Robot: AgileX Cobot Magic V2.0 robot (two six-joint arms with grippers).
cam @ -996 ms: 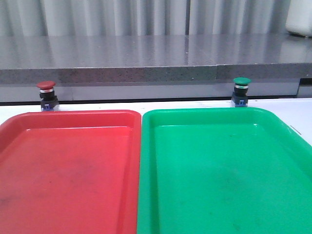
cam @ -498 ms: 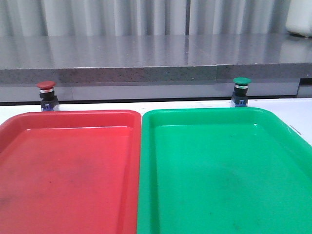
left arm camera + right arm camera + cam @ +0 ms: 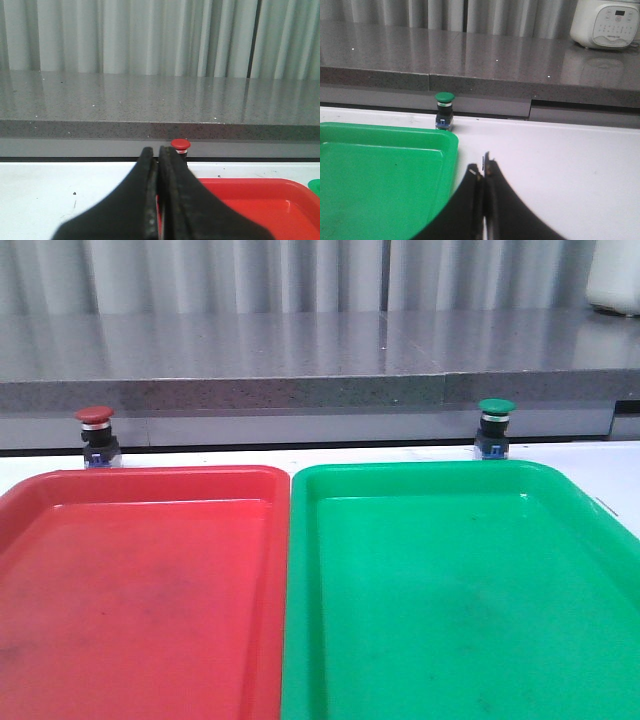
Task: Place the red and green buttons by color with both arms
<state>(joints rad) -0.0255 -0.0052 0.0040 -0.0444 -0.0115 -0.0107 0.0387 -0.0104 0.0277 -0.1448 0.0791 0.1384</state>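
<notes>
The red button (image 3: 96,435) stands upright on the white table behind the far left corner of the red tray (image 3: 140,580). The green button (image 3: 494,427) stands upright behind the far edge of the green tray (image 3: 460,590). Neither arm shows in the front view. In the left wrist view my left gripper (image 3: 158,152) is shut and empty, with the red button (image 3: 180,146) beyond its tips. In the right wrist view my right gripper (image 3: 481,172) is shut and empty over the white table, beside the green tray's corner (image 3: 380,170); the green button (image 3: 444,110) stands well beyond it.
A grey stone ledge (image 3: 320,370) runs along the back of the table just behind both buttons. A white appliance (image 3: 605,25) sits on the ledge at the far right. The two trays lie side by side, edges touching.
</notes>
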